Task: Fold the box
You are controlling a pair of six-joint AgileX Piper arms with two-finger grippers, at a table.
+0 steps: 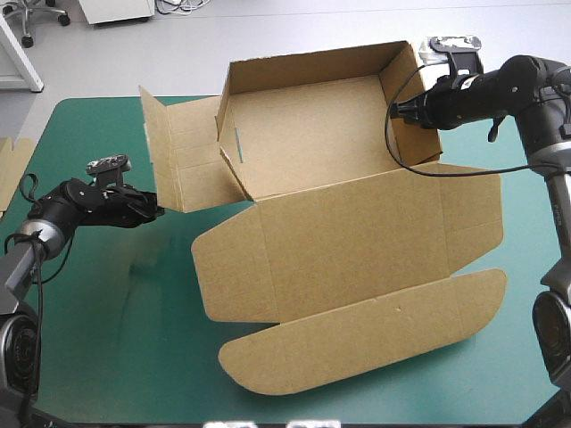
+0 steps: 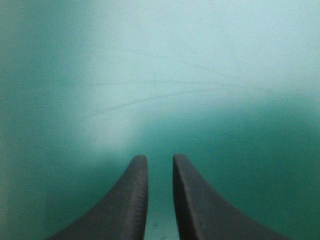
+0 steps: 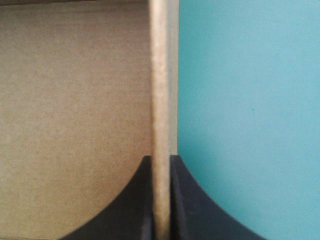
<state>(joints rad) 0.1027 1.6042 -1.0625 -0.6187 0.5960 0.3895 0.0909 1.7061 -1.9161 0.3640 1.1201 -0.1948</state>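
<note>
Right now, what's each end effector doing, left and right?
Left end effector: slightly open, empty, over the teal-green table cover.
Right end effector: shut on the brown cardboard box, at its right wall.

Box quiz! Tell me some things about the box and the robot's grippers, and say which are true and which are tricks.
1. The right gripper pinches a wall of the box. True.
2. The left gripper holds the box too. False: only the teal-green cover shows between its fingers.
3. The lid slopes down from the box's front edge. True.
4. The box is white. False: it is brown.
</note>
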